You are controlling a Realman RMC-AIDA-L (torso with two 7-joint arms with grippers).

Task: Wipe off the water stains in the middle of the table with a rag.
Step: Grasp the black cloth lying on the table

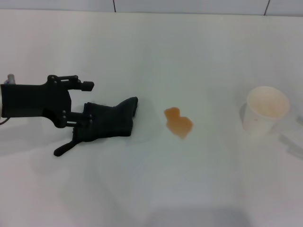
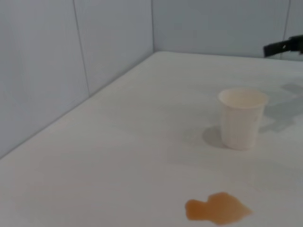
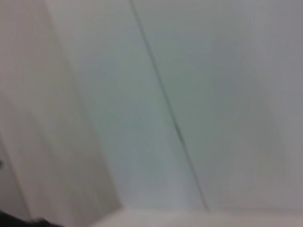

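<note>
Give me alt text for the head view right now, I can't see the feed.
The left gripper reaches in from the left over the white table, at the near end of the dark rag. To the rag's right, apart from it, lies the orange-brown water stain, and farther right stands a white paper cup.

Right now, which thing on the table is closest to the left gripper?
The rag: dark cloth below the left gripper; the water stain and paper cup lie farther right.
</note>
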